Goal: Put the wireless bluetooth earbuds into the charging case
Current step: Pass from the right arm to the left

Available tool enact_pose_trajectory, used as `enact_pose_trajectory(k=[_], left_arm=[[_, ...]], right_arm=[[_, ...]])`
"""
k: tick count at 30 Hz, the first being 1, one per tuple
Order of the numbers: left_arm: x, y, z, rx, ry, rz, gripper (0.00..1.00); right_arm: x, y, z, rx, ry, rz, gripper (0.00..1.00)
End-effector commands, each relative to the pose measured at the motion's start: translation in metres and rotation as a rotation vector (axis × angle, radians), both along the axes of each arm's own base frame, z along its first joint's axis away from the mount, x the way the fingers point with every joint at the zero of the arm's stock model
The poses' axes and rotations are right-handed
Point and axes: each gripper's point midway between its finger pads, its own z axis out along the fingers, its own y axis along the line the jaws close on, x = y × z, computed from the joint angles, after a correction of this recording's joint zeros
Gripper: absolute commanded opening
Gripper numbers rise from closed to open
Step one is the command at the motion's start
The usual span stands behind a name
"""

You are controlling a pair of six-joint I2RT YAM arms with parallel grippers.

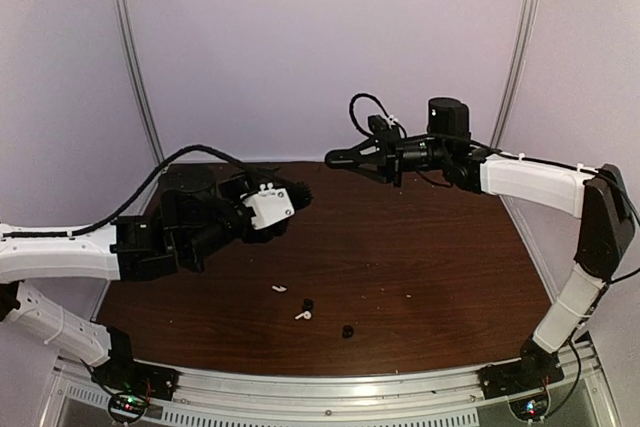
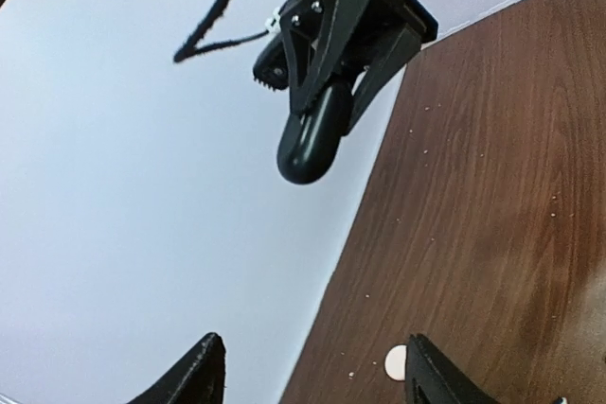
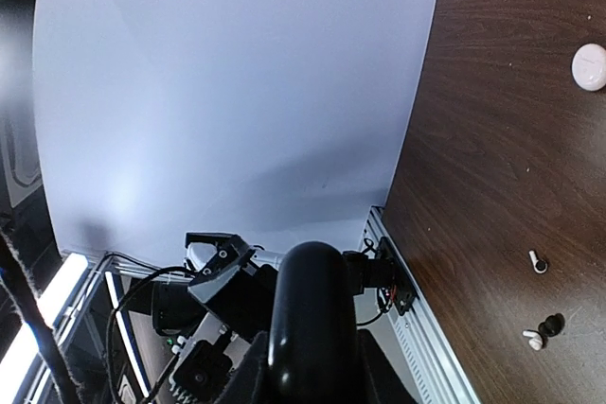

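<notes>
Left wrist view shows the right gripper (image 2: pixel 327 115) pinching the charging case (image 2: pixel 308 144) aloft at the table's (image 2: pixel 492 196) far edge, with the left gripper (image 2: pixel 314 357) spread wide and empty, facing it. The case looks closed with nothing visibly inside, so the step in hand seems to be getting it open, which calls for the left fingers to catch the lid. Top view has the 2 black earbuds (image 1: pixel 307 304) (image 1: pixel 347 331) lying loose near the front, and the pink case (image 3: pixel 589 66) rests shut.
</notes>
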Motion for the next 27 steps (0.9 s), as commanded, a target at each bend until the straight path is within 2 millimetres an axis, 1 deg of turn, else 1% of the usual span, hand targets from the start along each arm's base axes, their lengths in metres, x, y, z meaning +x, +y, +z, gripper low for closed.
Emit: enact_pose_trajectory(k=[1, 3, 5, 8, 9, 13, 15, 16, 18, 19, 22, 24, 27], left_arm=[[0.007, 0.014, 0.019, -0.257, 0.250, -0.003, 0.66], [0.015, 0.021, 0.038, -0.377, 0.330, -0.031, 0.66], [0.027, 0.028, 0.043, -0.443, 0.426, -0.040, 0.66], [0.030, 0.024, 0.054, -0.536, 0.570, -0.121, 0.67], [0.030, 0.022, 0.054, -0.565, 0.628, -0.151, 0.68], [0.024, 0.010, 0.045, -0.628, 0.873, -0.264, 0.69], [0.019, 0.006, 0.046, -0.657, 0.961, -0.335, 0.69], [0.011, 0.003, 0.050, -0.676, 1.016, -0.393, 0.69], [0.007, 0.002, 0.054, -0.705, 1.057, -0.458, 0.69], [0.004, 0.001, 0.061, -0.716, 1.043, -0.498, 0.69], [-0.003, -0.005, 0.065, -0.708, 1.058, -0.577, 0.68], [-0.007, -0.009, 0.069, -0.704, 1.069, -0.627, 0.67], [-0.009, -0.012, 0.075, -0.721, 1.070, -0.666, 0.65]], right_arm=[[-0.011, -0.008, 0.044, -0.003, -0.303, -0.002, 0.14], [-0.015, -0.012, 0.046, -0.023, -0.371, -0.004, 0.14], [-0.022, -0.017, 0.048, -0.043, -0.453, -0.001, 0.14], [-0.031, -0.026, 0.045, -0.102, -0.559, -0.007, 0.13], [-0.034, -0.030, 0.045, -0.117, -0.586, -0.011, 0.13], [-0.046, -0.038, 0.040, -0.156, -0.648, -0.006, 0.13], [-0.055, -0.039, 0.040, -0.161, -0.677, 0.002, 0.12], [-0.059, -0.041, 0.039, -0.164, -0.694, 0.004, 0.12], [-0.067, -0.042, 0.041, -0.162, -0.726, 0.011, 0.12], [-0.070, -0.043, 0.042, -0.160, -0.739, 0.014, 0.12], [-0.077, -0.042, 0.044, -0.152, -0.768, 0.030, 0.12], [-0.082, -0.040, 0.046, -0.144, -0.780, 0.044, 0.13], [-0.086, -0.034, 0.048, -0.142, -0.806, 0.061, 0.13]])
